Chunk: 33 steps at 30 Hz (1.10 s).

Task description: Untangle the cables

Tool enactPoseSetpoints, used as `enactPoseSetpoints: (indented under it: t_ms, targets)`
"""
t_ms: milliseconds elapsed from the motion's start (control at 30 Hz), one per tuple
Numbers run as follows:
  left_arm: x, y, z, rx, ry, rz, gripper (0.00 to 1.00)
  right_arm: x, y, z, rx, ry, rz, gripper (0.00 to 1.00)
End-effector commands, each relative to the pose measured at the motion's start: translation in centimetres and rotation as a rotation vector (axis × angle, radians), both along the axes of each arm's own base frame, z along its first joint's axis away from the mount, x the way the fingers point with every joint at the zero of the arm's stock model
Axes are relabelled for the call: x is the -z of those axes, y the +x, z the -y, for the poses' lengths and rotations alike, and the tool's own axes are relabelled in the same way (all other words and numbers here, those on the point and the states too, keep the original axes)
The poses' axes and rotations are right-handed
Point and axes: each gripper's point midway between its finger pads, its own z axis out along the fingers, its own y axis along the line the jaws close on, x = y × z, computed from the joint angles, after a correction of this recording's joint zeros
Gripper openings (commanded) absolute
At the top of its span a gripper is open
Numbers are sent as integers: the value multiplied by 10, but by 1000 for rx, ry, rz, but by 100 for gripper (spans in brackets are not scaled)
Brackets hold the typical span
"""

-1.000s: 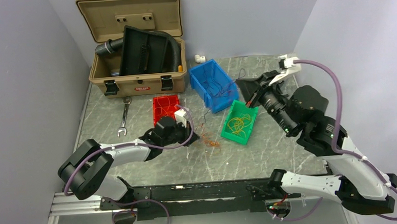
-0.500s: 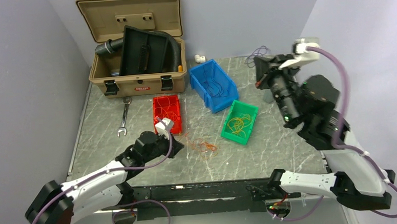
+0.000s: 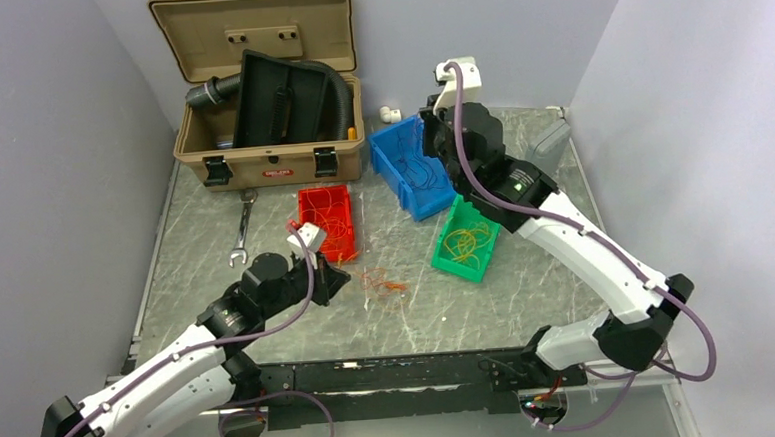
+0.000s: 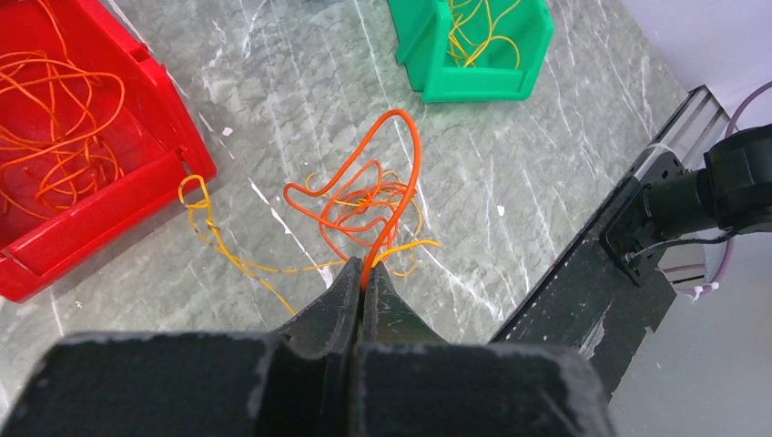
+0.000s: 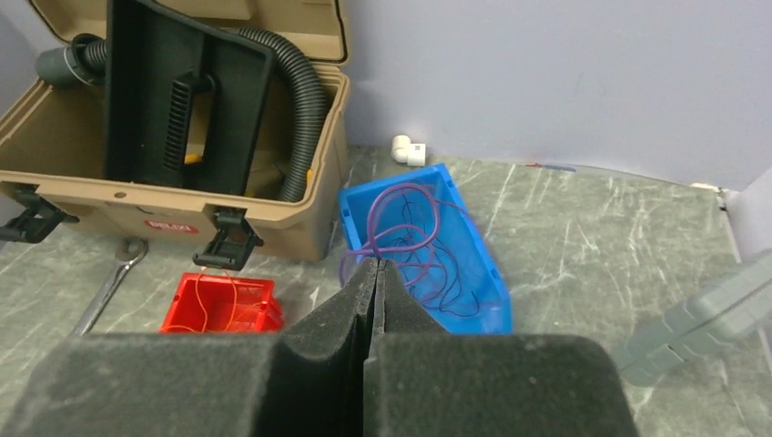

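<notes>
A tangle of thin orange and yellow cables (image 3: pixel 382 282) lies on the marble table in front of the left arm. My left gripper (image 3: pixel 339 278) is shut on one orange cable (image 4: pixel 393 164) that loops up from the tangle (image 4: pixel 360 209) and on a yellow one; a yellow strand (image 4: pixel 214 238) trails left towards the red bin. My right gripper (image 3: pixel 432 146) is over the blue bin (image 3: pixel 433 201). In the right wrist view it (image 5: pixel 375 264) is shut on a thin purple cable (image 5: pixel 401 218) that hangs into the blue bin (image 5: pixel 487 282), which holds dark strands.
A red bin (image 3: pixel 326 217) holds orange cables and a green bin (image 3: pixel 456 265) holds yellow ones. An open tan toolbox (image 3: pixel 261 167) with a black hose stands at the back left. A wrench (image 3: pixel 242 226) lies beside it. A grey object (image 3: pixel 548 138) lies at the back right.
My right arm has swung left from the back right corner to over the blue bin, carrying the purple cable. My left gripper has moved left and up and the tangle has shifted slightly left.
</notes>
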Motion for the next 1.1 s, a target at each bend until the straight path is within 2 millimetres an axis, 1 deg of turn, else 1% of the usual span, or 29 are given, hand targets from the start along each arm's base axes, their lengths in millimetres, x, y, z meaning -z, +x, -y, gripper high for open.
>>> enactPoseSetpoints:
  t_ms: [0, 100, 200, 267, 400, 500, 600, 667, 800, 867, 900, 933, 967, 1033, 1067]
  targets:
    - [-14, -1, -5, -4, 9, 36, 0, -15, 22, -8, -19, 92, 24, 0]
    - [-11, -2, -7, -8, 7, 37, 0, 5, 45, -7, -1, 84, -22, 0]
    - [-12, -4, -5, 3, 5, 33, 0, 25, 61, -9, 0, 75, -63, 0]
    - [-15, -4, -5, 8, 3, 36, 0, 39, 69, -10, 23, 52, -84, 0]
    - [-21, -5, -8, 6, 13, 48, 0, 61, 84, -7, 54, 17, -102, 0]
    - [-25, -5, -11, 2, 18, 57, 0, 74, 97, -10, 42, 12, -132, 0]
    - [-28, -6, -11, 3, 15, 64, 0, 92, 109, -16, 31, -1, -175, 0]
    - [-29, -6, -11, 4, 11, 62, 0, 112, 116, -19, 28, -14, -217, 0]
    - [-30, -7, -9, 11, 6, 61, 0, 150, 119, -19, 36, -19, -319, 0]
    - [-31, -7, -9, 14, 8, 63, 0, 160, 117, -17, 46, -18, -367, 54]
    - [-31, -7, -9, 17, 11, 64, 0, 162, 114, -17, 45, -17, -382, 68]
    - [-31, -6, -9, 17, 13, 66, 0, 161, 110, -17, 34, -11, -393, 71]
    - [-32, -6, -9, 19, 16, 68, 0, 160, 104, -17, 15, -6, -399, 72]
    - [-33, -6, -8, 26, 20, 69, 0, 153, 87, -20, -49, 12, -397, 72]
    - [-34, -6, -8, 27, 22, 69, 0, 148, 75, -24, -106, 26, -393, 71]
